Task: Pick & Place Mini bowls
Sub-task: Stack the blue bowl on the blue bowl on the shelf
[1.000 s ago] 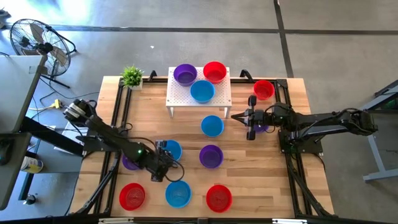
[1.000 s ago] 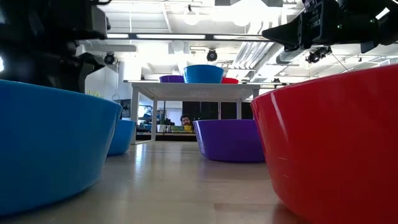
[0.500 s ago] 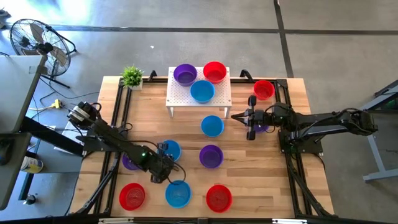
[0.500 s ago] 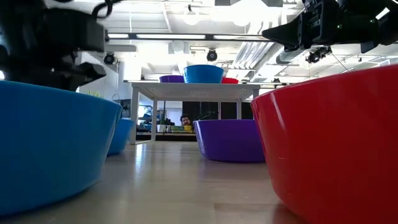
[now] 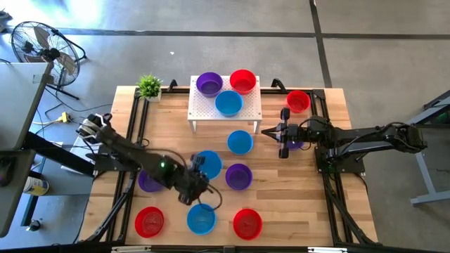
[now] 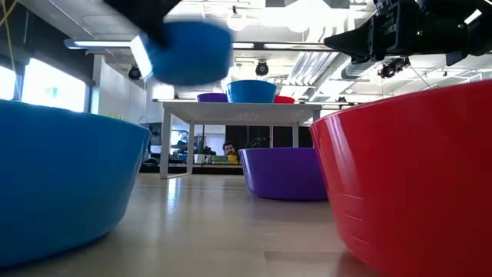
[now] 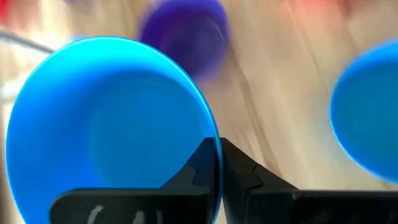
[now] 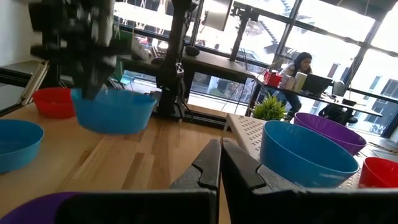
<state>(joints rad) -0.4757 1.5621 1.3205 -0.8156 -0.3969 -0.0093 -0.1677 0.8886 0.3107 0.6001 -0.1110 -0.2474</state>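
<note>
Mini bowls in red, blue and purple stand about the wooden table (image 5: 281,204), and three more sit on the white perforated stand (image 5: 247,107). My left gripper (image 5: 199,173) is shut on one blue bowl (image 5: 209,161), which hangs in the air in the low view (image 6: 188,50) and the right wrist view (image 8: 115,111). My right gripper (image 5: 266,131) hovers shut and empty at mid-right, next to a blue bowl (image 5: 240,142). My left gripper pinches the blue bowl's rim (image 7: 215,144) at one spot, one finger inside the bowl and one outside. It comes at the bowl from above (image 8: 78,43). The bowl hangs below the gripper, lifted clear of the table with its opening up.
On the table stand a purple bowl (image 5: 239,176), a blue one (image 5: 202,219) and two red ones (image 5: 149,221) (image 5: 247,223) near the front edge. Another purple bowl (image 5: 148,183) sits under my left arm, a red one (image 5: 298,101) at far right, a green plant (image 5: 149,86) at far left.
My left gripper has risen with the blue bowl and carried it toward the table's right edge. The bowl, which stood on the table a second ago, now hangs clear of it.
</note>
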